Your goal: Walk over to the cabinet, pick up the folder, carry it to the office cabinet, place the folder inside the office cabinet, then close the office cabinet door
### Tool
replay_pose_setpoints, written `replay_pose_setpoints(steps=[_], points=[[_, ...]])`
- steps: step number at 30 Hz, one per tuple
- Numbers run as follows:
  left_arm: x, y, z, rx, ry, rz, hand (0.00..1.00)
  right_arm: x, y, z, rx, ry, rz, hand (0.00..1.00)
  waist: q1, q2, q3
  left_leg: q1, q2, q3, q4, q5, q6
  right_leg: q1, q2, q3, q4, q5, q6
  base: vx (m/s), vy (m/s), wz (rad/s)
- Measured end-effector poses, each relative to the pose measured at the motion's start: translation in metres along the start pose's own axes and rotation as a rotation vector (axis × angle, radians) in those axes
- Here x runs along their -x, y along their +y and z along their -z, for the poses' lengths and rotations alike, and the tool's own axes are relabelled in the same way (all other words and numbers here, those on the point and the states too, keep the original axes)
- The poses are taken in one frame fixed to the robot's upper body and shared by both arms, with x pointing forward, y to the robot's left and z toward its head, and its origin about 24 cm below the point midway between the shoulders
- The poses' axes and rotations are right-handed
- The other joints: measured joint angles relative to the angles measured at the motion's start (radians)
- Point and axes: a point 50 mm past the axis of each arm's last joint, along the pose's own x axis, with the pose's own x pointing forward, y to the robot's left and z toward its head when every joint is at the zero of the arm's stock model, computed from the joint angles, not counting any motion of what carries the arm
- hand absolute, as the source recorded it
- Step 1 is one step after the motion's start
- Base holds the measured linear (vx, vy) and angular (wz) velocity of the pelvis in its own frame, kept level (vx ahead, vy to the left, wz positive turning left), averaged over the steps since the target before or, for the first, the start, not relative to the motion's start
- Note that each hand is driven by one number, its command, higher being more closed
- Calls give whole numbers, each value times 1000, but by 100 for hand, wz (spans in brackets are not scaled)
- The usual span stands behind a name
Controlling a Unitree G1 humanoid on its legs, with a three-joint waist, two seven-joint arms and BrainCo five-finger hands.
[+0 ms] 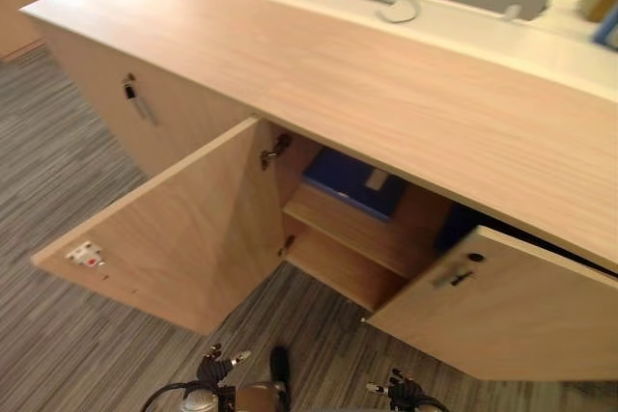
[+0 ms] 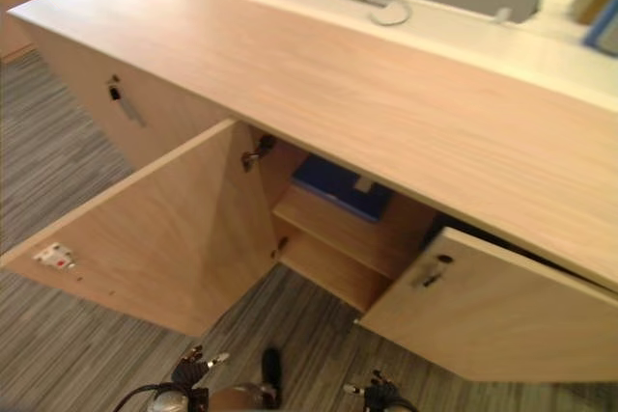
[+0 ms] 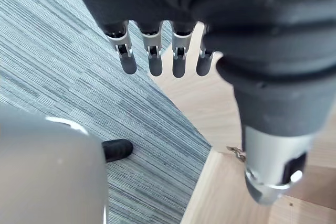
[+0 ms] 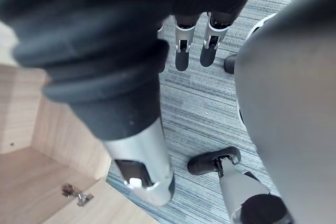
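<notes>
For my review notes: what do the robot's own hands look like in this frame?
Both match. The left hand has a dark ribbed cover over its back and wrist, a row of silver fingers ending in rounded dark tips, and a thicker silver thumb with a dark inset. The right hand looks the same: dark ribbed cover, silver dark-tipped fingers, silver thumb.

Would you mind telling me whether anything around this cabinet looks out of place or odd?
Nothing is spilled or damaged. On the cabinet, the left door stands wide open and the right door ajar, with the blue folder lying flat on the upper shelf inside.
</notes>
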Motion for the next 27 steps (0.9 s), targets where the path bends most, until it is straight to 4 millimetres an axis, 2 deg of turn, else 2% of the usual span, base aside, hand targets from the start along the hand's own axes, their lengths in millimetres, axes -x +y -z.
replay_pose_setpoints(steps=[1,4,8,9,10,11,12,13,17,19,23,25,27], points=[[0,0,-1,-28,-6,5,0,0,1,0,3,9,-3,0,-1,-3,1,1,-7,-20,0,22,14,17,0,-34,13,12,16,123,-10,100],[0,0,-1,-71,-14,21,0,0,4,4,-1,28,-10,0,9,-7,-5,33,-11,-60,5,24,21,53,4,-89,39,68,52,149,10,43],[1,-3,4,-99,-1,50,0,0,4,4,-38,32,-3,0,1,0,-4,83,-12,-107,5,12,38,50,-10,-111,165,99,46,130,42,21],[1,-4,4,-104,0,53,0,-1,3,4,-37,30,-2,0,-3,8,-1,86,-9,-120,5,11,38,35,-14,-107,202,89,41,96,16,38],[1,-4,4,-106,0,55,0,-1,2,2,-38,23,1,0,-16,11,-1,88,-5,-133,6,9,37,14,-15,-93,253,63,13,64,-11,40],[1,-4,5,-105,5,54,0,-1,2,1,-34,20,0,0,-16,11,-1,91,2,-145,5,7,34,-14,2,-41,278,23,18,42,-46,39],[1,-3,6,-106,5,53,0,-1,2,0,-33,19,0,0,-16,12,-2,97,9,-153,5,7,32,-37,26,6,275,-4,27,-5,-89,28],[1,-3,6,-106,7,53,0,-1,2,0,-35,17,0,0,-16,13,-3,101,12,-160,5,7,30,-49,34,10,260,-9,28,-60,-136,22],[2,0,10,-80,21,39,0,-1,0,0,-23,17,-2,0,-14,13,-8,111,17,-171,0,1,-2,-75,74,5,133,6,14,-126,-192,9],[3,-3,12,-44,30,37,0,-1,-5,-1,-18,14,10,0,-14,32,-12,107,41,-173,-1,4,-14,-75,98,-2,97,7,7,-89,-222,0],[4,-2,17,-11,46,30,0,0,-10,3,-25,21,24,0,-15,37,-22,99,80,-192,0,19,-44,-62,140,-44,72,12,8,-46,-177,13],[4,-2,17,-10,47,30,0,0,-14,4,-41,22,40,0,-17,36,-19,90,83,-232,1,27,-52,-41,151,-88,54,18,-5,19,-137,51],[3,-2,14,-10,37,30,0,1,-16,6,-62,29,51,0,-17,33,-19,73,81,-222,9,30,-57,-35,148,-121,54,19,-8,66,-63,44]])
